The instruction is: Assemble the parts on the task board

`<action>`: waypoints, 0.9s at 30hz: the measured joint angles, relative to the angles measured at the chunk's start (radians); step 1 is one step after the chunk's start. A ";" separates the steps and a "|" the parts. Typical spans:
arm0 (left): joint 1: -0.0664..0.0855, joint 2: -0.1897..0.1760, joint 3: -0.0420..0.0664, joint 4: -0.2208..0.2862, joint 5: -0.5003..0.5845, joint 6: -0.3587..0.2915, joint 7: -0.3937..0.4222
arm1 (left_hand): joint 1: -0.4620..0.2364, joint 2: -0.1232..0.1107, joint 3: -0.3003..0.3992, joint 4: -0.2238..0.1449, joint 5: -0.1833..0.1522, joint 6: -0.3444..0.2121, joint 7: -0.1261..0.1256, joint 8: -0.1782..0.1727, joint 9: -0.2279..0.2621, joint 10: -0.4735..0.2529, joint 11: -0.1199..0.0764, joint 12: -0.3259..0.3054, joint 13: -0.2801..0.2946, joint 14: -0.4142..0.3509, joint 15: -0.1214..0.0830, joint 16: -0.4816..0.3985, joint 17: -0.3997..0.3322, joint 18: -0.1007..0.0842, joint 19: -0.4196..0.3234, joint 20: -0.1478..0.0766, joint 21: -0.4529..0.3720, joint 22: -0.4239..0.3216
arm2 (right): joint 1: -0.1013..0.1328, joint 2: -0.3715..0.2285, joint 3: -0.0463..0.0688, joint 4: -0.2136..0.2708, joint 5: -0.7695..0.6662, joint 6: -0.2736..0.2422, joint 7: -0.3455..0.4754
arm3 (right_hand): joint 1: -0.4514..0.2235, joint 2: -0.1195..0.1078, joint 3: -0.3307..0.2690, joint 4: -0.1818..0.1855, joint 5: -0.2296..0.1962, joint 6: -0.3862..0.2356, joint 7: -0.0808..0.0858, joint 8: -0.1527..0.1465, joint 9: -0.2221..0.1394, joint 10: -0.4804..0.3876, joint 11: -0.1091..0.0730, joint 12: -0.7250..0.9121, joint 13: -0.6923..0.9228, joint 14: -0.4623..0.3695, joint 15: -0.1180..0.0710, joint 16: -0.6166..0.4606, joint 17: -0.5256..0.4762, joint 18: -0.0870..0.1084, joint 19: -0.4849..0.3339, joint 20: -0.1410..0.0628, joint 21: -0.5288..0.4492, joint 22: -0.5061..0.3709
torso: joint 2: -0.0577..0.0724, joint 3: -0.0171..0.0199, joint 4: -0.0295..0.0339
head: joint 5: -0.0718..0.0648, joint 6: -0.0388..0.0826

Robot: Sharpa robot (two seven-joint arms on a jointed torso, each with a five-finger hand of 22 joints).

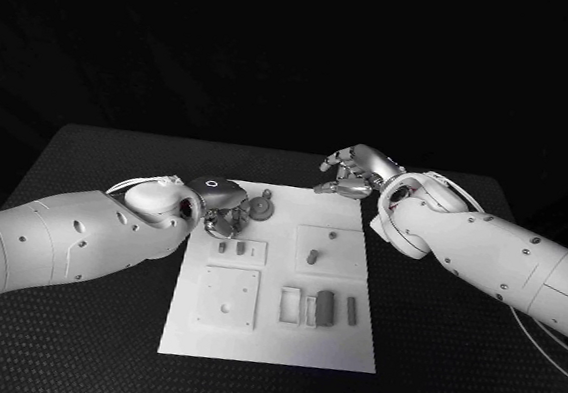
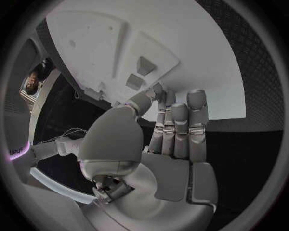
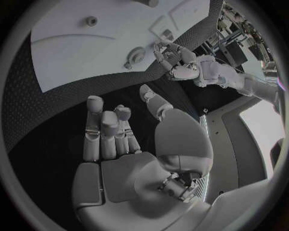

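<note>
My left hand (image 1: 219, 209) hangs at the far-left corner region of the task board (image 1: 332, 351), fingers straight and side by side, thumb bent across, grasping nothing that I can make out. Just past its fingertips lie two small parts (image 2: 139, 72) on a raised plate, and a round part with a stem (image 1: 266, 208) sits just beside it. My right hand (image 1: 354, 172) hovers over the worktop (image 1: 101, 157) at the board's far edge, fingers loosely curled, also holding nothing. I judge I am between grasps, choosing a piece. Next I must open the left fingers.
</note>
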 measured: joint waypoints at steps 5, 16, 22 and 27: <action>0.000 0.003 -0.002 -0.004 -0.003 -0.001 0.001 | 0.000 0.000 0.000 0.000 0.000 0.000 0.000 0.000 -0.001 0.000 0.000 0.000 0.001 0.001 0.001 0.000 0.000 0.000 0.000 0.000 0.000 0.000 | 0.000 0.000 0.000 0.000 0.000 0.000 0.000 | 0.000 0.000 0.000 0.000 0.000 0.000 0.000 0.000 0.000 0.000 0.000 0.000 -0.001 0.000 0.000 0.000 0.000 0.000 0.000 0.000 0.000 0.000 | 0.000 -0.0008 0.0002 | -0.001 -0.001; 0.000 0.007 -0.006 -0.009 -0.005 -0.001 0.002 | 0.000 0.000 0.000 0.000 0.000 -0.002 -0.002 0.000 -0.001 0.000 0.000 0.000 0.002 -0.002 -0.002 0.000 0.001 0.000 0.000 0.000 0.000 0.000 | -0.001 0.000 0.000 0.000 0.001 0.001 0.000 | 0.000 0.000 0.000 0.000 0.000 0.001 -0.001 0.000 0.000 0.000 0.000 0.000 -0.001 0.000 0.000 0.000 0.000 0.000 0.000 0.000 0.000 0.000 | 0.000 -0.0011 0.0002 | -0.002 -0.002; -0.002 0.003 -0.008 -0.008 -0.005 -0.012 0.008 | 0.003 0.003 0.000 0.000 0.000 -0.002 -0.002 -0.002 -0.003 0.003 0.004 0.000 0.004 -0.002 -0.002 0.000 0.001 -0.001 0.000 0.000 0.000 0.000 | -0.001 0.000 0.000 0.000 0.001 0.000 0.000 | 0.000 0.000 0.000 0.000 0.000 0.001 -0.001 0.000 0.000 0.000 0.000 0.000 -0.001 0.000 0.000 0.000 0.000 0.000 0.000 0.000 0.000 0.000 | 0.000 -0.0007 0.0002 | -0.001 -0.002; -0.004 0.000 -0.009 -0.007 -0.001 -0.025 0.015 | 0.009 -0.001 0.000 0.000 -0.004 -0.002 -0.002 -0.005 -0.002 0.004 0.004 -0.004 0.008 -0.002 -0.002 0.000 0.002 -0.004 0.000 0.001 0.000 0.000 | -0.001 0.000 0.000 0.000 0.001 0.000 0.000 | 0.000 0.000 0.000 0.000 0.000 0.001 -0.001 0.000 0.000 0.000 0.000 0.000 -0.001 0.000 0.000 0.000 0.000 0.000 0.000 0.001 0.000 0.000 | 0.000 -0.0006 0.0006 | -0.001 -0.003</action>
